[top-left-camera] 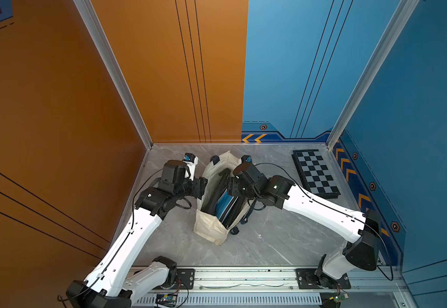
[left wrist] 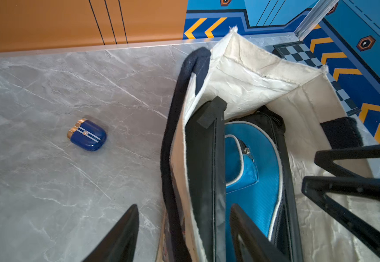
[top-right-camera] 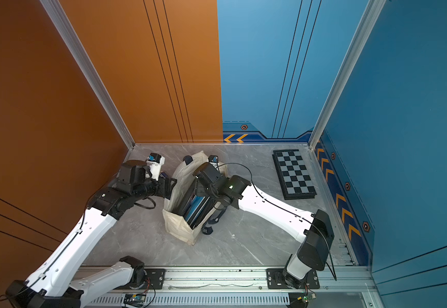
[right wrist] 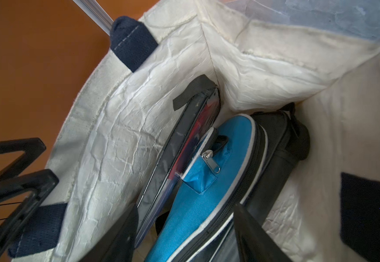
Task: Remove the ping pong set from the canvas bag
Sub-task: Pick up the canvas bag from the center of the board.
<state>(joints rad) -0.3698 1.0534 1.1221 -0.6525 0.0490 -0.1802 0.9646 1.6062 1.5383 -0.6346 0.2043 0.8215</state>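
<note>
The cream canvas bag [top-left-camera: 209, 226] [top-right-camera: 177, 224] stands open-topped mid-table. Inside it lean a flat black case [left wrist: 202, 158] [right wrist: 168, 163] and the ping pong set's blue zippered paddle case [left wrist: 252, 181] [right wrist: 207, 204], which shows blue in both top views [top-left-camera: 223, 205] [top-right-camera: 195, 206]. My left gripper [left wrist: 184, 206] [top-left-camera: 203, 186] is open astride the bag's left wall. One finger is outside over the table, the other inside over the blue case. My right gripper [right wrist: 186, 207] [top-left-camera: 229, 186] is open inside the bag, spanning the black case and the blue case.
A folded checkered board [top-left-camera: 315, 173] [top-right-camera: 294, 174] lies at the back right by the blue wall. A small blue earbud case [left wrist: 87, 135] sits on the marble left of the bag. The bag's navy handle [left wrist: 173, 136] hangs down its left side.
</note>
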